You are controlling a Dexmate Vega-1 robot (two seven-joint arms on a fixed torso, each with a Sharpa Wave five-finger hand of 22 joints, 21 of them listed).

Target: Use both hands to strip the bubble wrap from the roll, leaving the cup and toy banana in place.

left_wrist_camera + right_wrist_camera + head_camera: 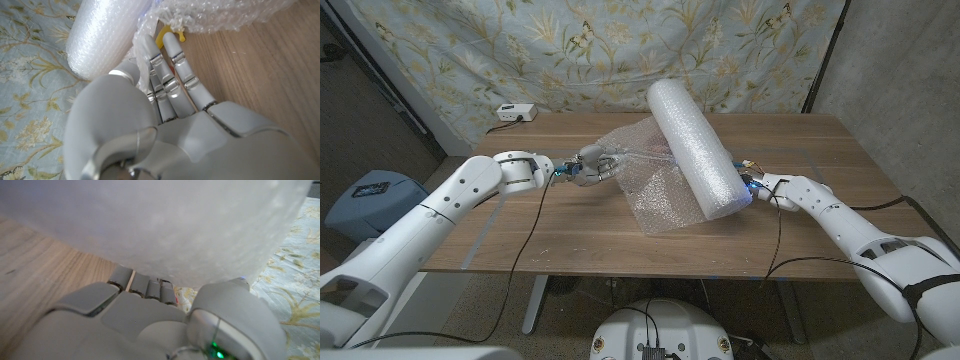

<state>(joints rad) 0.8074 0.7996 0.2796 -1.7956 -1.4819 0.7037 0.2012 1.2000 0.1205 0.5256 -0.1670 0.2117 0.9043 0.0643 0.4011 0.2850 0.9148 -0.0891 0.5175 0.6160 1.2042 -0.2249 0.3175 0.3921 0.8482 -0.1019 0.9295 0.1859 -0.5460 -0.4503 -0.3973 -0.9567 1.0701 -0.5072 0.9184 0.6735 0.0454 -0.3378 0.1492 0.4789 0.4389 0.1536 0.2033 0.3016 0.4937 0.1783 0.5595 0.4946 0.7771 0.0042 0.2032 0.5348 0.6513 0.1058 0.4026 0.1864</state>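
Two hands on wrap | left hand (588,168) grips loose sheet (655,200) | right hand (757,187) holds roll (692,145)

The right hand (760,186) sits against the near end of the roll (695,147), and its fingers (150,287) vanish under the blurred white mass pressed close before them, so the grip cannot be judged. Ahead of the left hand (588,168), a yellow thing (168,35) peeks from beneath the loose bubble wrap (655,190); only a sliver shows beyond the fingertips (170,41), its shape unclear. Those fingers pinch the sheet. Both arms are cut off at the head view's bottom corners.
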